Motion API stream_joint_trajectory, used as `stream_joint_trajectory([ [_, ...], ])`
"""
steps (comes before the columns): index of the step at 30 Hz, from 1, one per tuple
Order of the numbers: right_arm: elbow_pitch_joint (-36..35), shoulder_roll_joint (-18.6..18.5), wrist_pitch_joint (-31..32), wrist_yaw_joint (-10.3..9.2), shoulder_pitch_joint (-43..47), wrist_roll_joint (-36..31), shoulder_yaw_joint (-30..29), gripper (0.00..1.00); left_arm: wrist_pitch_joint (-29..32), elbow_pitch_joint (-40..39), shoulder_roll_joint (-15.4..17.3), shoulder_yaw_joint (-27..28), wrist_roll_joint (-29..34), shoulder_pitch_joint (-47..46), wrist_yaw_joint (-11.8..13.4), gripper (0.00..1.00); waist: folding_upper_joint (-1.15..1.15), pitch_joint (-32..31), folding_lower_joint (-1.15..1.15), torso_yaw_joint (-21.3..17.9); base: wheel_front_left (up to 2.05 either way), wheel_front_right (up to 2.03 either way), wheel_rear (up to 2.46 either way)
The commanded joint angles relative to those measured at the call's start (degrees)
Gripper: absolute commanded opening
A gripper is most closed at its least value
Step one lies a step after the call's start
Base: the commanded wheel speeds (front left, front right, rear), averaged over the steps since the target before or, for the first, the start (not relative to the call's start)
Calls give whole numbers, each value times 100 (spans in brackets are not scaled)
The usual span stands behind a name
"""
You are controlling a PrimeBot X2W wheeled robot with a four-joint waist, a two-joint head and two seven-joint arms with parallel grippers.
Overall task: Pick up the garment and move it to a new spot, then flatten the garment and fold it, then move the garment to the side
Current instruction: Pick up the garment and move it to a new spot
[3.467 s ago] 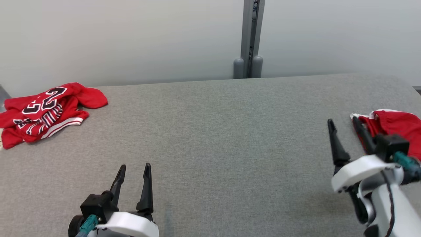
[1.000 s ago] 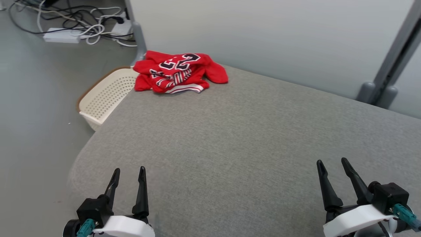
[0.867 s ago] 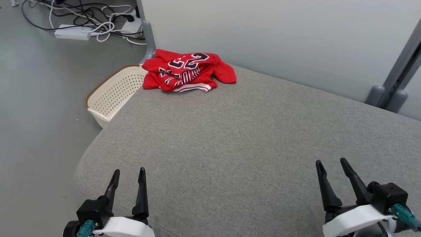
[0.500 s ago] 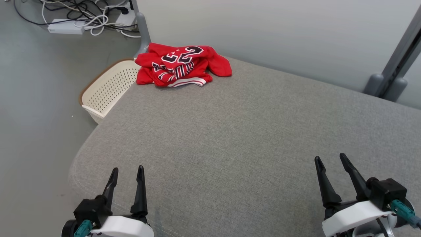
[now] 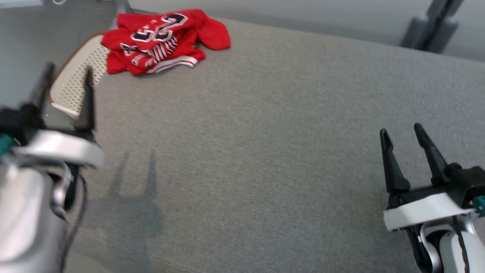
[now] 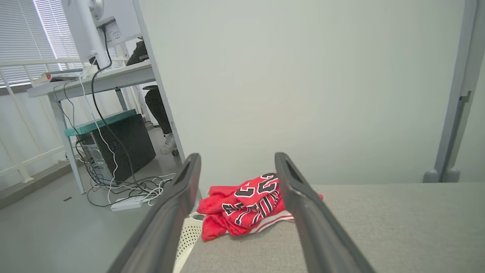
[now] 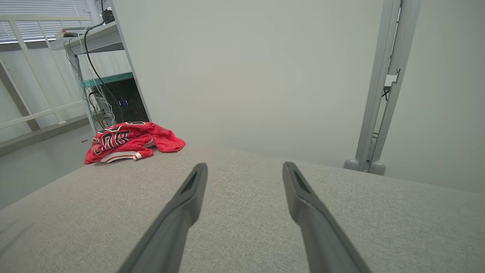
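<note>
Head view puts the red garment (image 5: 159, 38) in a crumpled heap on the grey worktop (image 5: 265, 132), at the corner just beside the white basket (image 5: 72, 87). Our left gripper (image 5: 68, 74) hovers near that basket, jaws spread and empty; the right gripper (image 5: 400, 131) is well apart from it, jaws likewise released. Left wrist view frames the heap straight ahead between the jaws, its longer side lying crosswise, so we judge the left gripper nearer for a forward reach

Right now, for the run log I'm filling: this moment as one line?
phase: before pickup | garment: crumpled, far-left table corner | left pincer: open, empty | right pincer: open, empty
</note>
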Motion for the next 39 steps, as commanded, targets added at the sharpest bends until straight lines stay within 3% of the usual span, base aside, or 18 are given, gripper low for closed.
stream_joint_trajectory([
  [1, -73, -30, 24, 2, -111, -41, -11, 100, 77, 72, 115, 48, 10, -361, -68, 100, 0, 474, 0, -442, 0, 0, 0],
  [6, -352, -28, 116, 2, -390, -217, -68, 100, 825, 764, 758, 5, 191, -1712, -291, 100, 0, 1025, 0, -919, 0, 0, 0],
  [13, -776, -26, 221, 2, -571, -380, -114, 100, 1655, 2030, 988, 10, -33, -3081, -465, 100, 0, 1616, 0, -1490, 0, 0, 0],
  [20, -1136, -26, 311, 2, -548, -438, -189, 100, 2172, 3053, 1149, -190, 51, -3594, -527, 100, 0, 1991, 0, -1853, 0, 0, 0],
  [30, -1458, -26, 358, 2, -593, -446, -241, 100, 2041, 3915, 1375, -164, 166, -3839, -81, 100, 0, 2279, 0, -1954, 0, 0, 0],
  [31, -1458, -26, 351, 2, -603, -431, -233, 100, 2033, 3997, 1387, -175, 183, -3862, -48, 79, 0, 2288, 0, -1950, 0, 0, 0],
  [32, -1455, -26, 337, 2, -616, -415, -218, 100, 1999, 4061, 1396, -187, 191, -3882, -33, 27, 0, 2294, 0, -1946, 0, 0, 0],
  [33, -1446, -27, 319, 2, -623, -404, -205, 100, 1969, 4116, 1399, -185, 189, -3898, -6, 0, 0, 2295, 0, -1941, 0, 0, 0],
  [39, -1350, -27, 270, 2, -621, -386, -187, 100, 1796, 4321, 1336, -271, 221, -4011, 20, 0, 0, 2204, 0, -1889, 0, 0, 0],
])
